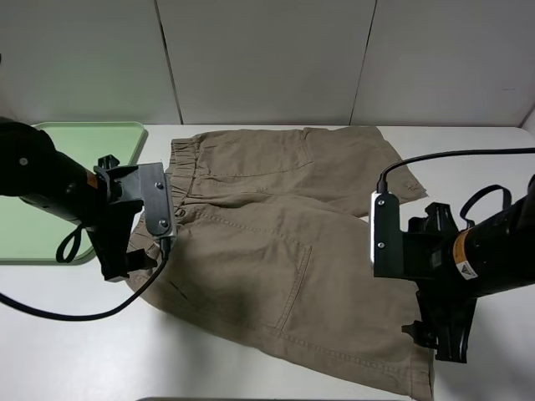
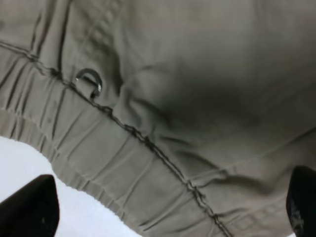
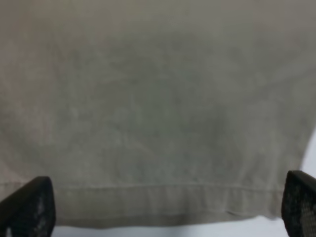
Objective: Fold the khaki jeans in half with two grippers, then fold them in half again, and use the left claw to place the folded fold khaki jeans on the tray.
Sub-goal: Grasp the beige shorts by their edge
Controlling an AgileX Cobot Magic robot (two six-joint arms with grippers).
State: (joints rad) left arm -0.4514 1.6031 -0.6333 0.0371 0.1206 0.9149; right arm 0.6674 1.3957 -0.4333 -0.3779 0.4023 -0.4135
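The khaki jeans (image 1: 276,251) lie spread flat on the white table, waistband to the left, legs to the right. My left gripper (image 1: 125,263) hovers over the near left waistband corner. In the left wrist view it (image 2: 165,210) is open, its fingertips (image 2: 29,207) wide apart over the gathered waistband (image 2: 98,143). My right gripper (image 1: 439,338) hovers over the near leg's hem at the lower right. In the right wrist view it (image 3: 163,207) is open, its fingertips (image 3: 27,207) either side of the hem (image 3: 158,197). The mint-green tray (image 1: 84,138) lies at the far left, partly hidden by the left arm.
A small metal ring (image 2: 90,81) sits just inside the waistband. Black cables trail from both wrists over the table. A pale panelled wall stands behind the table. The table's front edge runs close to the near hem.
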